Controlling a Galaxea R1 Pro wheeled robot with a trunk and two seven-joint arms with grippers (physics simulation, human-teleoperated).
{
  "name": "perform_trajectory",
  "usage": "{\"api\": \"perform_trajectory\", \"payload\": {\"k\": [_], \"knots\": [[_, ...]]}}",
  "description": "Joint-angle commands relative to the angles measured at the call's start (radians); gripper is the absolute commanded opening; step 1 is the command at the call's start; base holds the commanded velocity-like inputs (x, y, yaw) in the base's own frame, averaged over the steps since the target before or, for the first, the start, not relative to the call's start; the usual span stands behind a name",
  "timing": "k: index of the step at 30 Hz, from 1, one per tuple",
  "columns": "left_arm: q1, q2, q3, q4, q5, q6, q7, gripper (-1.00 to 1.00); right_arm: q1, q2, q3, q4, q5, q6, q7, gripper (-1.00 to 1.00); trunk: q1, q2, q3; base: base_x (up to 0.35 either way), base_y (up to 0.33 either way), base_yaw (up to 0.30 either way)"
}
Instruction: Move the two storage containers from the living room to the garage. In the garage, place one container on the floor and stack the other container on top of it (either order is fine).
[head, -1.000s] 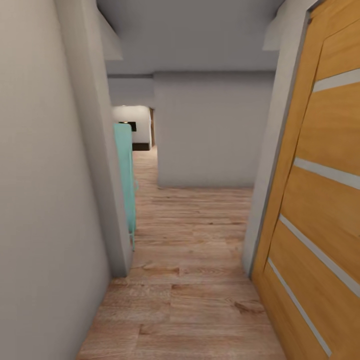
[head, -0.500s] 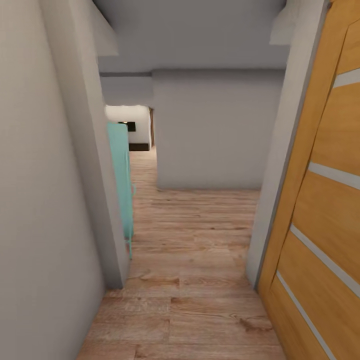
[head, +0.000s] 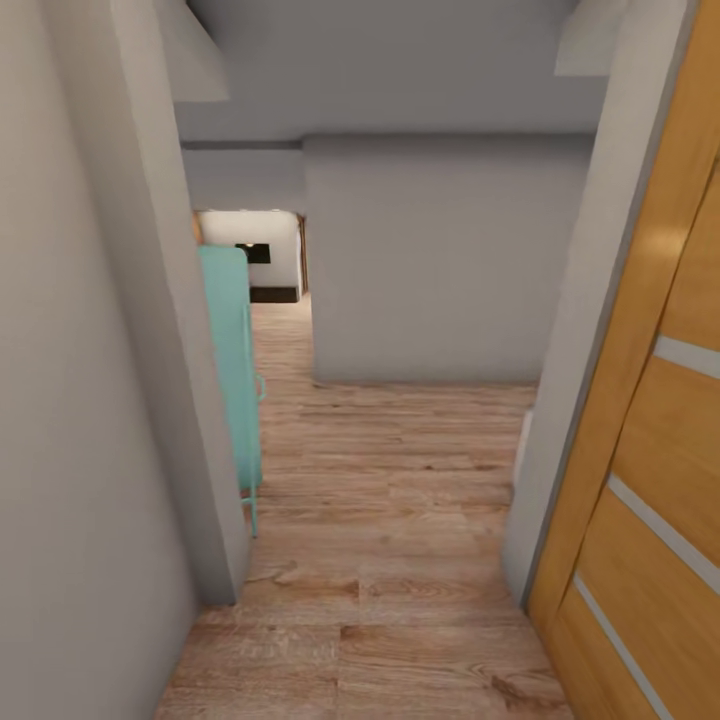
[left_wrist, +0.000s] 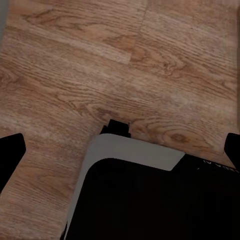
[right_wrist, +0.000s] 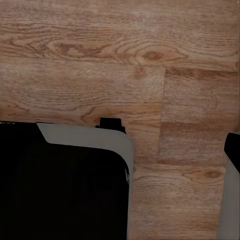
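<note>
1. You are in a narrow corridor with a wood plank floor (head: 400, 560), grey-white walls (head: 70, 400) close on your left and another wall (head: 430, 260) across the far end. None of this is the garage, so the carrying has not begun.
2. An orange-brown door (head: 650, 450) with pale horizontal strips stands open hard against your right side. Keep the base clear of its edge as you roll.
3. A turquoise panel (head: 232, 360) on thin legs sits just past the left wall's corner, beside the opening that leads on to a brighter room (head: 250, 255).
4. The two storage containers are not in these views, and they are presumably ahead in the living room. By the task wording, expect thin-walled open bins: probably light and stiff enough, but the walls may flex, so plan to take each by opposite long rims.
5. In the left wrist view the robot's dark, grey-trimmed base (left_wrist: 150, 195) sits over the planks. In the right wrist view the base (right_wrist: 65, 180) shows likewise.
6. Dark finger tips show at the margins of each wrist view, with nothing between them. How wide each gripper stands, I cannot tell.
</note>
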Motion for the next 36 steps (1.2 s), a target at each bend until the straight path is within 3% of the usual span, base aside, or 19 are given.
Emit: {"api": "perform_trajectory", "payload": {"k": [1,36], "knots": [[-0.001,0.000,-0.001,0.001,0.004,-0.003,0.002,1.00,-0.001,0.000,0.009,0.003,-0.010,-0.006,-0.001,1.00,0.001,-0.001,-0.001,0.325,0.000,0.000],[-0.001,-0.002,0.001,0.001,-0.001,-0.001,0.001,1.00,-0.001,0.000,0.009,0.003,-0.010,-0.006,-0.001,1.00,0.001,-0.001,-0.001,0.325,0.000,0.000]]}}
